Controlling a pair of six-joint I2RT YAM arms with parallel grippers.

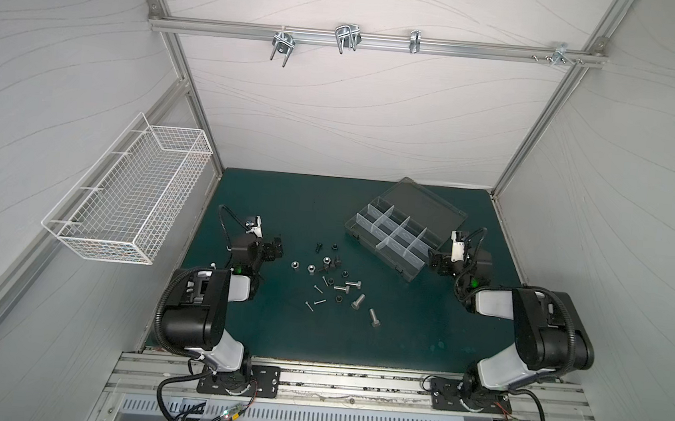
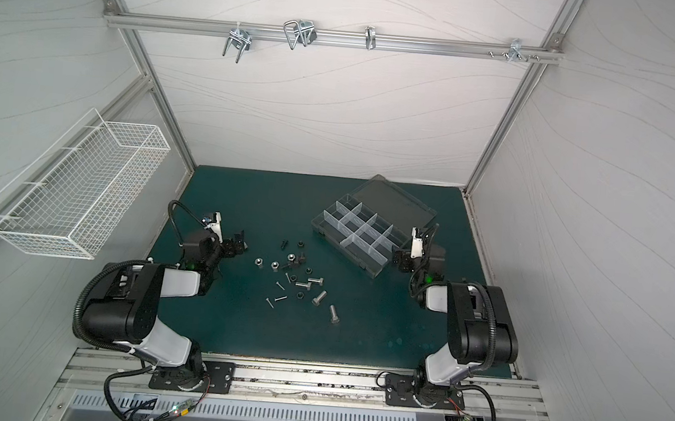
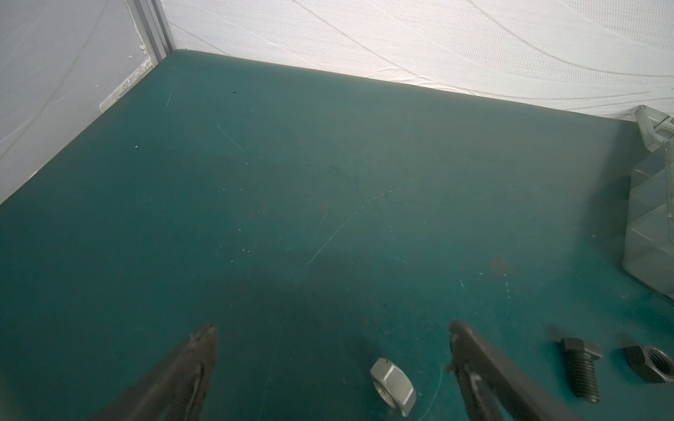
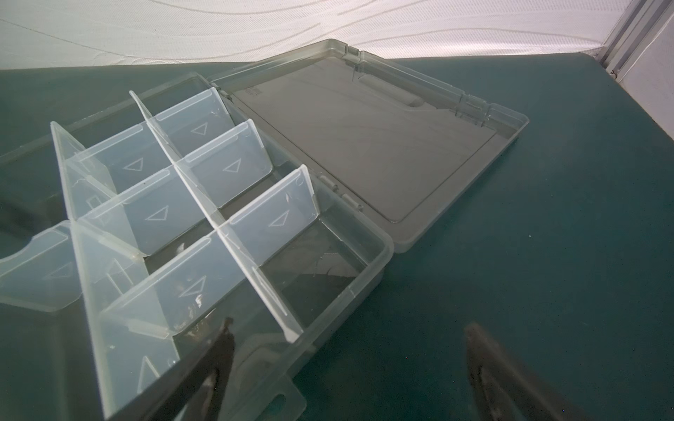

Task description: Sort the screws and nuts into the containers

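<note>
So, left gripper [image 3: 332, 328]: fingers spread wide with nothing between the pads, held low over the green mat [image 1: 245, 195] at the left edge of the loose pile.
Between its fingers: a silver nut [image 3: 393, 386] lies on the mat, and neither finger touches it.
Just outside one finger: a short black screw [image 3: 580, 368] and a black nut [image 3: 653, 364] lie side by side.
Right gripper [image 4: 350, 324]: fingers wide apart and empty. In the wrist view one finger [image 4: 220, 350] shows in front of the box's near wall, the other over bare mat.
Screws [image 1: 357, 300]: all loose on the mat mid-table, between the two arms. The thick hex bolts lie toward the near side, with thin long screws [image 1: 318, 301] to their left.
Nuts [image 1: 310, 268]: scattered among the screws toward the pile's far side, silver and black mixed.
Organizer box [image 1: 366, 242]: right of the pile, set at an angle, just beside the right gripper.
Compartments [image 4: 321, 269]: split by translucent white dividers, with clear floors.
Lid [image 4: 364, 145]: swung fully open, lying flat on the mat behind the box.
Wire basket [image 1: 132, 202]: white, mounted on the left wall, well apart from the pile.
</note>
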